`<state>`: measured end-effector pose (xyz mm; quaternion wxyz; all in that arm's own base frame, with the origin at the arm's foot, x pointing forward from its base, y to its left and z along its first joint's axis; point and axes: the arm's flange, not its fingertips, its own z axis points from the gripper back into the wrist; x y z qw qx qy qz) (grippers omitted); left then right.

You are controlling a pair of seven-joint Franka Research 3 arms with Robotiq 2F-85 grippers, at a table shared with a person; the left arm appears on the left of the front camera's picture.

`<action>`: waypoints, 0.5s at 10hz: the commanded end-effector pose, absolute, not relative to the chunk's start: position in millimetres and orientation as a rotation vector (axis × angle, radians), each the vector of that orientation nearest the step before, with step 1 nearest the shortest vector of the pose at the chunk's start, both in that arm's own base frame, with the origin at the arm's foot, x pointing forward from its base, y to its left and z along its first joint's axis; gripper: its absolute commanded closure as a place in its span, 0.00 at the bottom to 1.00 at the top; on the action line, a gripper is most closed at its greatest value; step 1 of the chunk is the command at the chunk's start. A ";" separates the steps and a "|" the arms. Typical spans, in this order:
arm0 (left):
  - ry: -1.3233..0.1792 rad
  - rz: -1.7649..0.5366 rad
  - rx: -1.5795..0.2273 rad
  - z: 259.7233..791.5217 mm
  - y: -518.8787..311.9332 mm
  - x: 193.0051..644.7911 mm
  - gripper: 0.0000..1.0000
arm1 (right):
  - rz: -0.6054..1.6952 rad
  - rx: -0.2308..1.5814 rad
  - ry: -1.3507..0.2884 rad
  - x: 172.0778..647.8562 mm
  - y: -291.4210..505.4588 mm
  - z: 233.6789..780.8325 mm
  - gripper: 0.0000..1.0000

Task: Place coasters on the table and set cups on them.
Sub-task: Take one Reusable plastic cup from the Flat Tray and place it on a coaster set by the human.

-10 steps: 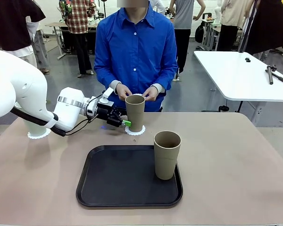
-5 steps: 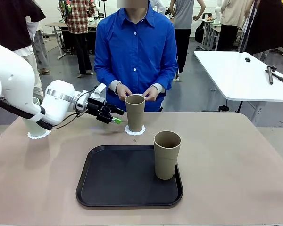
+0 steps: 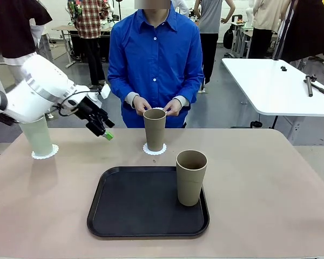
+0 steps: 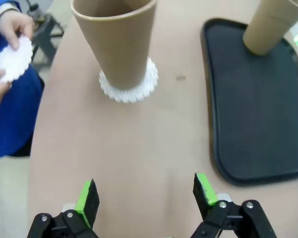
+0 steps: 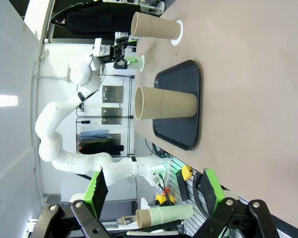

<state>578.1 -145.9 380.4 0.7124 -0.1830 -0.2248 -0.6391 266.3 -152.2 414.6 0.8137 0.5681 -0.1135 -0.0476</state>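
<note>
A tan cup (image 3: 154, 129) stands on a white lacy coaster (image 3: 154, 150) at the table's far middle, in front of the person. My left gripper (image 3: 101, 128) hangs open and empty above the table (image 3: 259, 178), well left of that cup. In the left wrist view the cup (image 4: 116, 44) and its coaster (image 4: 131, 90) lie ahead of the open left gripper (image 4: 145, 198). A mint cup (image 3: 38, 136) sits on a coaster (image 3: 45, 153) at the far left. The second tan cup (image 3: 191, 177) stands on the black tray (image 3: 146, 216). My right gripper (image 5: 154, 191) is open and empty.
The person's hands (image 3: 142, 105) are close behind the middle cup; one hand holds a spare coaster (image 4: 13, 58). The table to the right of the tray is bare. A white table (image 3: 281, 86) stands behind on the right, and other people stand farther off.
My left gripper has drawn back from the middle tan cup, moving left and up, and stays open. The cup remains on its coaster.
</note>
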 end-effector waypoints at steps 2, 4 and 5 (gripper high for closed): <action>-0.394 -1.438 -0.223 433.9 -151.9 524.4 0.00 | -0.096 1.226 -0.252 265.3 -151.6 414.2 0.00; -0.426 -1.326 -0.260 470.1 -159.5 494.1 0.00 | -0.096 1.226 -0.252 265.3 -151.6 414.2 0.00; -0.417 -1.309 -0.225 479.9 -162.2 486.3 0.00 | -0.096 1.226 -0.252 265.3 -151.6 414.2 0.00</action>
